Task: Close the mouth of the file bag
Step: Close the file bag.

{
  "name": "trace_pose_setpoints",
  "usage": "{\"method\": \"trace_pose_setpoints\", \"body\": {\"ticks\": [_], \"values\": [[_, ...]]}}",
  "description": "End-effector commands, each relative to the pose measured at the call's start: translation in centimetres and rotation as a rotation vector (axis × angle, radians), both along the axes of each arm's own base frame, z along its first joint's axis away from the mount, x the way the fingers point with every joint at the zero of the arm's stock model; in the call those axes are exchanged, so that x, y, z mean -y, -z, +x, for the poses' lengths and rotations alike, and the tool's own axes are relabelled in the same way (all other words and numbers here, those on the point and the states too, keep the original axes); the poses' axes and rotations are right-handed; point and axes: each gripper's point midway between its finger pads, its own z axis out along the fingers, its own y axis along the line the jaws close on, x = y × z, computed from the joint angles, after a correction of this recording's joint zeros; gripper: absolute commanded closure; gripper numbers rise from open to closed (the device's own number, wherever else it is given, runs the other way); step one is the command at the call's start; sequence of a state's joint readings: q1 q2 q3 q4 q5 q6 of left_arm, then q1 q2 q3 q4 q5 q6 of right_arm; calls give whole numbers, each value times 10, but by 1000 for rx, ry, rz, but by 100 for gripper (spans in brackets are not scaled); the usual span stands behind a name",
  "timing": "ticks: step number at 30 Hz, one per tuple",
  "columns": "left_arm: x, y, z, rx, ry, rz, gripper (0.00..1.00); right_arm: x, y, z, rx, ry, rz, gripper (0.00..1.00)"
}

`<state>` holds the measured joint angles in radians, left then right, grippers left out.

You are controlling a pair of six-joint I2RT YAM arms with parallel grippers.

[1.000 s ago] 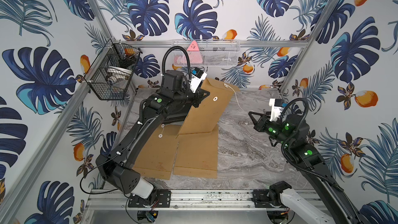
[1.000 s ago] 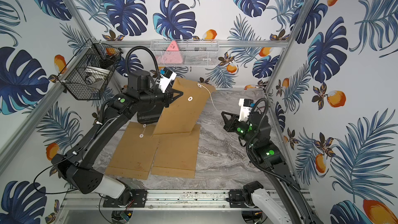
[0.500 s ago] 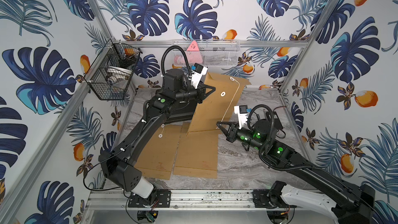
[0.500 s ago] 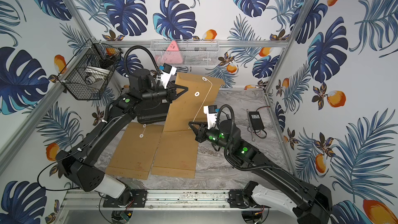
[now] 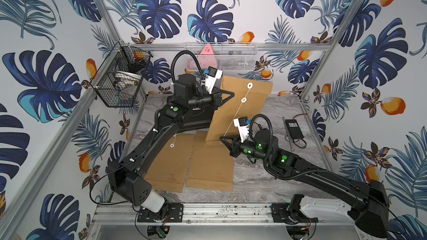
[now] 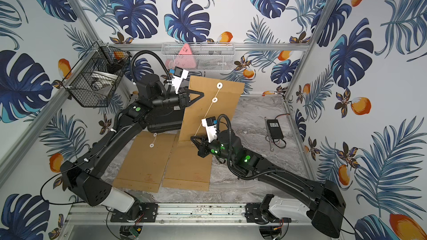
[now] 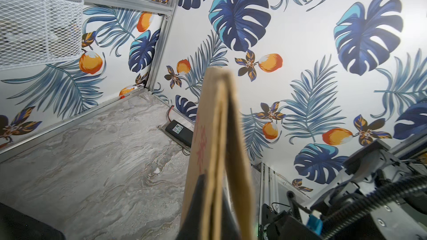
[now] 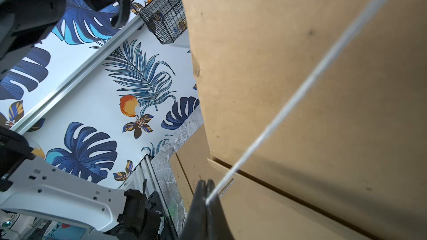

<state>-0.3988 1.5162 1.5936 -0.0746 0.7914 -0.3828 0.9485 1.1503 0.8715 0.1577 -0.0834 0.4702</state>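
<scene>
Bag, upper centre: brown kraft paper, matt, lightly creased.
String: thin white cord.
Table, lower centre: grey marble-look top, smooth, faint sheen.
Basket, upper left: black wire mesh.
Tray, top centre: white metal mesh.
Rail, bottom: bare metal, scuffed.

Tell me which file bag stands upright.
The rear bag, gripped by the left pincer; the other two lie flat.
</scene>
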Motion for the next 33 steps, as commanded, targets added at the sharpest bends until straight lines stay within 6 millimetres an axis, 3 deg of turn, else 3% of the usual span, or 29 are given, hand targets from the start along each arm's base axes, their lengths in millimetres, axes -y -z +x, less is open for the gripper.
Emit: {"method": "trace_pose_setpoints", "body": {"ticks": [1, 16, 24, 33], "values": [[2, -22, -16, 36, 68, -73, 100, -1, -6, 3, 34, 11, -4, 100], [16, -20, -41, 18, 162, -89, 100, -1, 14, 9, -23, 49, -10, 100], [27, -25, -66, 19, 244, -91, 100, 12, 21, 17, -48, 98, -19, 100], [25, -32, -78, 18, 278, -114, 100, 30, 23, 22, -84, 118, 34, 100]]}}
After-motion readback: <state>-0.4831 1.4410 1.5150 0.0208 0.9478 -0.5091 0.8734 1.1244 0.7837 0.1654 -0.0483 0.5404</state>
